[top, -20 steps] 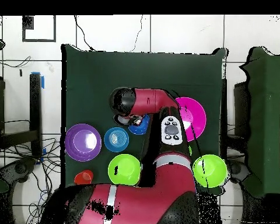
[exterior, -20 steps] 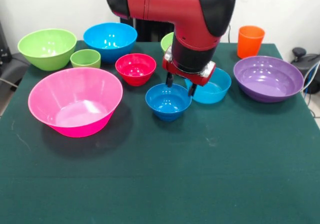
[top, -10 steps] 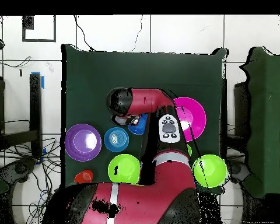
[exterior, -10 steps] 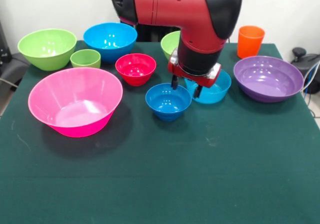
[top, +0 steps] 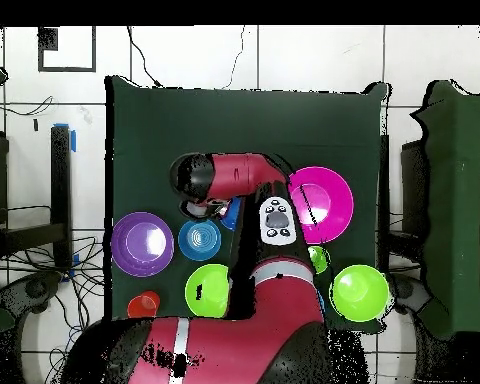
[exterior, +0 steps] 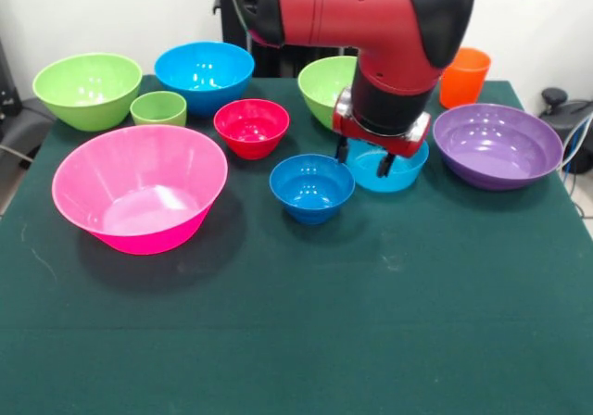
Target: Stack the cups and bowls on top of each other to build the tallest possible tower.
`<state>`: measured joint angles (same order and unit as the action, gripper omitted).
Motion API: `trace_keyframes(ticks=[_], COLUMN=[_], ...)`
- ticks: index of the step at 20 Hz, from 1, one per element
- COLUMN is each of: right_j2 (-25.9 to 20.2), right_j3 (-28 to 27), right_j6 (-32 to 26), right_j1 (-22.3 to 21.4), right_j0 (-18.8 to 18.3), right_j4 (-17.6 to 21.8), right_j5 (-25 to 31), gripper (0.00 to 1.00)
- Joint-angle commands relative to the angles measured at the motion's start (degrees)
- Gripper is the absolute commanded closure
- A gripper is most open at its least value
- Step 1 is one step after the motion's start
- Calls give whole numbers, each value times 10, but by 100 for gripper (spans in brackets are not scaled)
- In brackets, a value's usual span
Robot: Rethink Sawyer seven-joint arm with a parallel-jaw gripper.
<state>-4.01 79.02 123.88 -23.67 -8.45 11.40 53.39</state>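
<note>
Shifted from the small blue bowl (exterior: 312, 186), the gripper (exterior: 370, 161) hangs open over the teal bowl (exterior: 404, 168); straddle its rim squarely.

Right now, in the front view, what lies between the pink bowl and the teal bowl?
The small blue bowl stands between the pink bowl and the teal bowl; the front view shows this.

table (exterior: 389, 341): green cloth | on it: eight bowls (exterior: 139, 188), two cups (exterior: 158, 108)
</note>
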Motion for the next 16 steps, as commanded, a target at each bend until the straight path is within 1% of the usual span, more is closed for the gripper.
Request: trace_keyframes(ticks=[1, 3, 8, 10, 16], right_j2=[-40, -37, -29, -24, -12], right_j3=[63, 67, 69, 86, 108], right_j6=[12, 27, 47, 68, 101], right_j1=[3, 2, 3, -7, -13], right_j0=[31, 40, 46, 56, 79], right_j4=[5, 0, -11, -21, -41], right_j5=[-25, -27, -27, -35, -56], gripper=[0, 0, 0, 0, 0])
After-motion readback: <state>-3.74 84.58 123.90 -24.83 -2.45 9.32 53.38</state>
